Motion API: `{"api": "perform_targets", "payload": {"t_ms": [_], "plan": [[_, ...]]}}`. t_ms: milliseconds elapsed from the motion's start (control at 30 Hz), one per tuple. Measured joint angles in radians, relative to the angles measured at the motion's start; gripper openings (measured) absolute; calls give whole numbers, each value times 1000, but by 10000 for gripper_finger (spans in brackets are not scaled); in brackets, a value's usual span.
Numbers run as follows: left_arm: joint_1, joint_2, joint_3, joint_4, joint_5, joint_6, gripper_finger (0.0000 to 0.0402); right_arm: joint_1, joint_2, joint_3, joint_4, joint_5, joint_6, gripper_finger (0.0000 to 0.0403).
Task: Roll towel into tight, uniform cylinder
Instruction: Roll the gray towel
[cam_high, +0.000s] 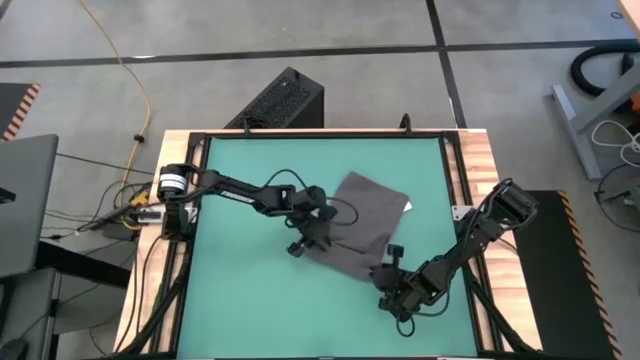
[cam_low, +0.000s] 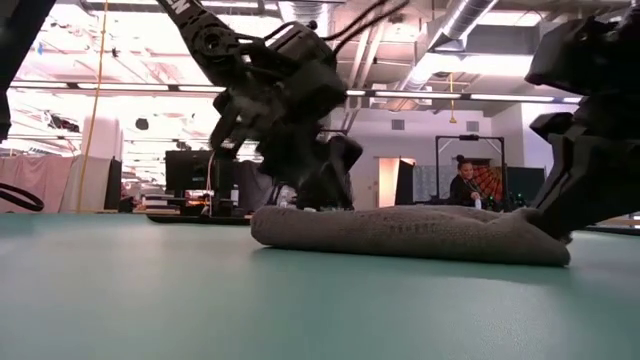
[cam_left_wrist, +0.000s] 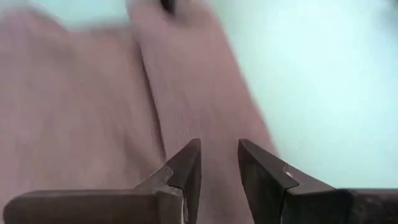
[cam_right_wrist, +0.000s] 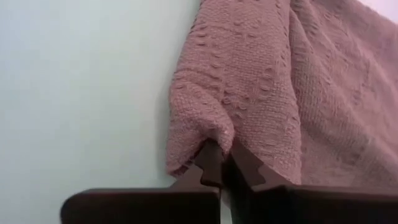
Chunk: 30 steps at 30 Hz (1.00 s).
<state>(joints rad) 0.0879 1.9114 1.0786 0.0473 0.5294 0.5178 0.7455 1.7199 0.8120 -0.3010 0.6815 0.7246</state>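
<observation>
The dark grey towel (cam_high: 365, 225) lies on the green table mat, partly folded over on itself, with its white tag (cam_high: 407, 207) at the far right edge. In the low view it is a low, thick band (cam_low: 400, 232). My left gripper (cam_high: 318, 238) stands over the towel's left edge, fingers a little apart (cam_left_wrist: 219, 165) above a folded strip of cloth (cam_left_wrist: 186, 93); I cannot tell whether they touch it. My right gripper (cam_high: 387, 265) is shut on the towel's near right corner. My right gripper pinches a bunched fold at the towel's near right corner (cam_right_wrist: 214, 134) between its two fingertips. The fingers come low, slanting from the table's near right side. The cloth puckers at the fingertips, and the rest of the towel (cam_right_wrist: 323, 93) lies slack on the mat.
The green mat (cam_high: 250, 300) is bare to the left and near side of the towel. A black frame (cam_high: 480, 160) borders the mat. Beyond the table a black box (cam_high: 285, 100) stands on the floor, and a person (cam_low: 465, 185) shows far off in the room.
</observation>
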Motion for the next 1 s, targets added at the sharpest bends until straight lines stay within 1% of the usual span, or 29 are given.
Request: {"api": "perform_targets", "payload": {"t_ms": [67,133,167,233,300,333,400,467,600,667,800,900,1000], "plan": [[11,-2,0,91,65,-48,96,10,1,-1,22,5,36,26],[6,2,2,172,63,-79,96,24,1,-2,62,5,60,24],[-1,10,4,204,44,-78,96,30,1,-2,81,1,74,21],[-16,23,1,215,-4,-48,96,43,1,-2,117,-6,113,19],[-26,29,0,228,-60,7,96,56,2,-2,132,-6,154,18],[-29,38,4,264,-93,30,96,63,2,-2,130,-6,175,18],[-28,51,20,294,-149,42,96,75,2,-2,128,-5,208,19],[-20,100,71,319,-190,34,96,81,2,-1,125,-1,240,19],[-2,209,187,195,-254,10,96,91,3,-2,128,18,326,19],[10,242,244,103,-274,16,96,101,2,-2,126,25,375,19],[30,284,342,-45,-376,-6,96,122,3,-2,105,38,498,19],[45,286,365,-100,-413,-36,96,142,2,-4,76,63,612,19],[57,279,368,-106,-440,-71,96,173,2,-31,80,117,731,20]]}}
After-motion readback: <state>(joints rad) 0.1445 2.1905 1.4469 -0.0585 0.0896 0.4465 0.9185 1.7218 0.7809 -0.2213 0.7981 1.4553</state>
